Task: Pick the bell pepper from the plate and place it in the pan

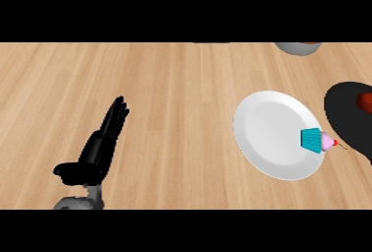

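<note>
At the far right edge of the view, what looks like the bell pepper (365,101) sits inside the black pan (347,120); it is a small dark red lump, and the edge cuts most of it off, so I cannot be sure of it; only the left part of the pan shows, round and dark, lying flat on the desk (174,78); just to the left of the pan is the white plate (272,130), round and smooth; the rim of the plate and the rim of the pan are very close, and I cannot tell if they touch; a cupcake (315,140) lies tipped on its side at the right rim of the plate, between the plate and the pan; its blue-green paper cup points left onto the plate, and its pink top with a tiny red dot points right, toward the pan; at the top edge, well away from the plate, a bit of a grey round thing (298,47) peeks in; the desk is light wood with lines running up and down the view; far over on the left side, well apart from the plate, is the left hand (98,150); it is black and open, with its fingers (114,118) straight and close together, pointing up the view; it holds nothing and touches none of the things; a grey forearm (76,202) joins it at the lower edge.
</note>
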